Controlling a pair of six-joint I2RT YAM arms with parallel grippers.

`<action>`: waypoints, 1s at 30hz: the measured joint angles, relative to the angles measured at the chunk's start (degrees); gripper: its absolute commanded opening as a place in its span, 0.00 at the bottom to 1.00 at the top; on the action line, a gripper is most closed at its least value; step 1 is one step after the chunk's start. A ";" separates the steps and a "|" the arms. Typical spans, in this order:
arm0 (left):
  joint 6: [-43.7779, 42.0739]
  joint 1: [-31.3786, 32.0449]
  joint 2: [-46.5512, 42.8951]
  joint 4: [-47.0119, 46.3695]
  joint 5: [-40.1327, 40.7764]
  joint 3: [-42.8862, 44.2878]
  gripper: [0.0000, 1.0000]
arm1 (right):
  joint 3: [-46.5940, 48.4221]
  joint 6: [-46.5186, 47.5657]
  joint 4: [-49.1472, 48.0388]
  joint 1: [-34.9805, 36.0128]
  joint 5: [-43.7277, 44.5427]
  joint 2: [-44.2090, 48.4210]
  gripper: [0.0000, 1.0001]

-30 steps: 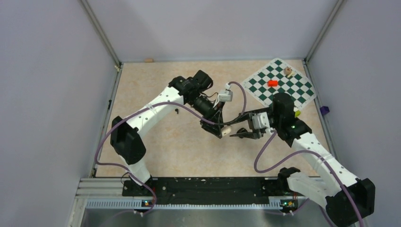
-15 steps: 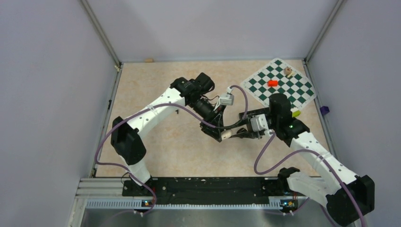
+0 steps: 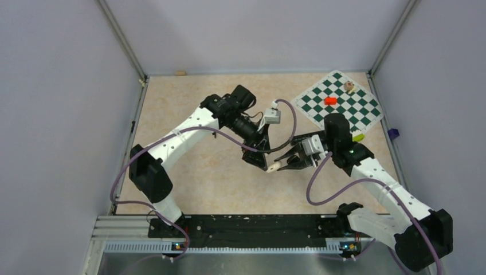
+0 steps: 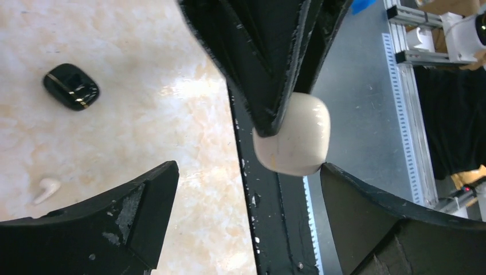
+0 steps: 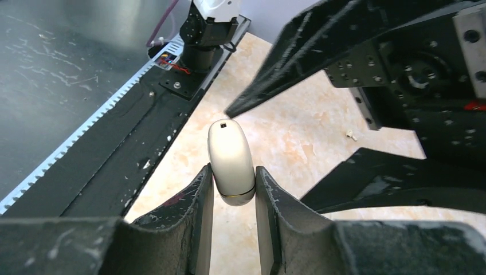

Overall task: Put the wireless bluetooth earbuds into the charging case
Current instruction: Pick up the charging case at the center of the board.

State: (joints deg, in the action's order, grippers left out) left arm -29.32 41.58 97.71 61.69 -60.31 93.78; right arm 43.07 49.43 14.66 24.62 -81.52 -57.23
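Cream-coloured lump [image 5: 231, 161] clamped by the right gripper [image 5: 234, 189], between the wide-spread left gripper [image 4: 247, 172]; we see a glossy black thing on the table [image 4: 143, 114], a pale piece [image 4: 47, 189], possibly a bud, nearby

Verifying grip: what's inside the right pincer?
A cream rounded lump, clamped in the right pincer. Its lower end is hidden in the grip; its inside cannot be seen.

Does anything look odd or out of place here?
Yes. The right pincer grips a cream-coloured pod in mid-air between the open jaws of the left pincer, while a glossy black thing lies alone on the table, a small white bud-shaped piece loose nearby.
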 measured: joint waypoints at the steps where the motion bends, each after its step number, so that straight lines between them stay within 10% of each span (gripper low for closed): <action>1: 0.63 -0.66 -0.48 -0.72 0.17 -0.24 0.99 | 0.20 -0.55 -0.02 -0.02 -0.04 -0.07 0.00; 16: 4.61 -11.61 -20.59 -15.34 13.42 -3.85 0.99 | 4.57 -40.30 -22.45 0.02 13.16 -7.37 0.00; 30: 9.11 -4.33 -13.25 -20.68 16.28 -11.26 0.92 | -1.22 -44.98 -29.90 0.02 20.31 -7.21 0.00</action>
State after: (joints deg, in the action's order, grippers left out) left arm -20.21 37.26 84.47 41.01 -44.03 82.52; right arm 41.85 4.45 -15.25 24.64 -61.21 -64.45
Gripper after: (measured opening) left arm 0.965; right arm 0.276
